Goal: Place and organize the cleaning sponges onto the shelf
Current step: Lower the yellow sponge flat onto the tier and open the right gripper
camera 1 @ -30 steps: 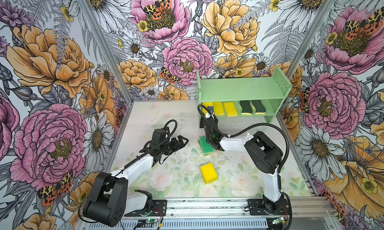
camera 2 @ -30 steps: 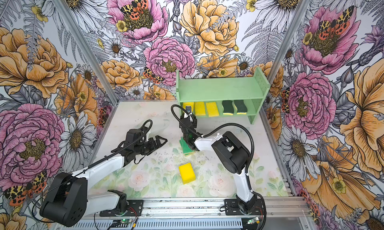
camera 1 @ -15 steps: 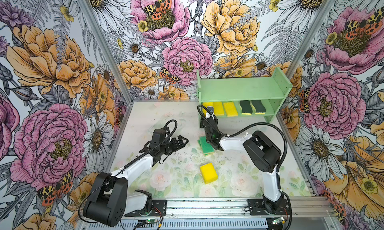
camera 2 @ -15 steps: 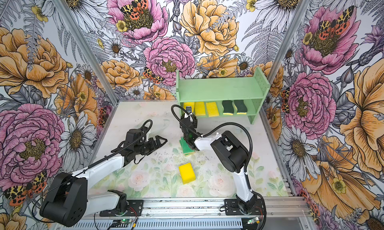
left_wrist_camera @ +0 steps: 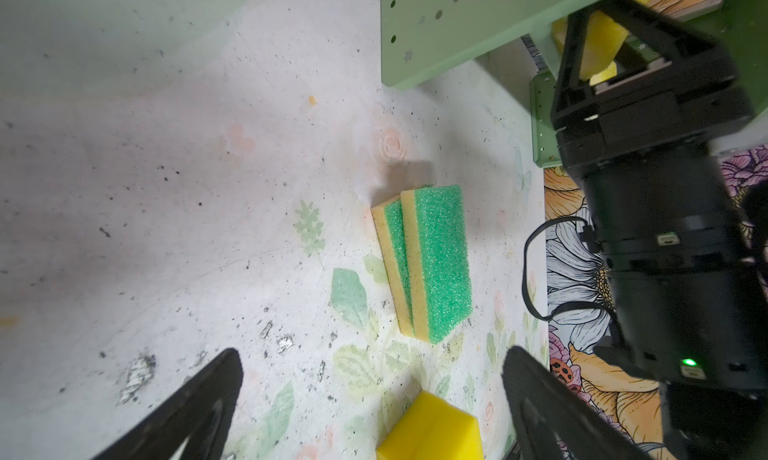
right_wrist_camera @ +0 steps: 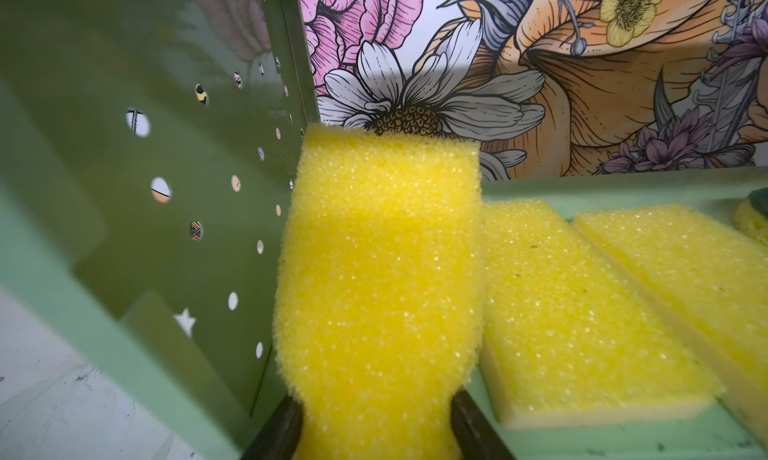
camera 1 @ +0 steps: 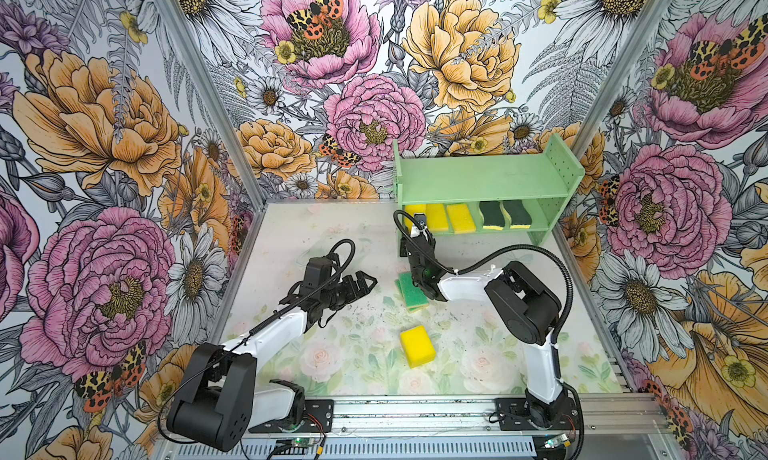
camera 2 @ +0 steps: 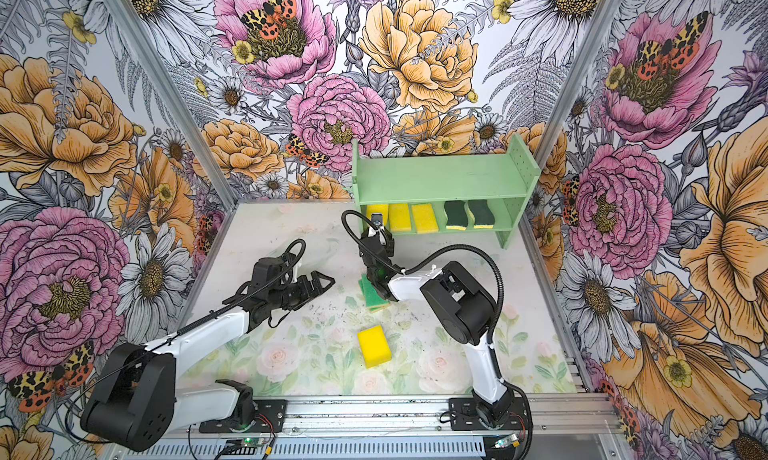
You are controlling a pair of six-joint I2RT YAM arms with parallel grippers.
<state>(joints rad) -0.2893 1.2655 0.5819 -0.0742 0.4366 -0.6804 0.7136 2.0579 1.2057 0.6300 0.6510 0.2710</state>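
Robotics lab test cell: printed floral wall panels (camera 1: 104,125), aluminium frame (camera 1: 208,87), arm-mounting rail (camera 1: 415,412).

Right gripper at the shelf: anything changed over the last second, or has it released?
Nothing visibly moved. The right gripper still squeezes a yellow sponge at the left end of the lower tier of the shelf; the left gripper stays open; the green-topped pair and loose yellow sponge lie unmoved.
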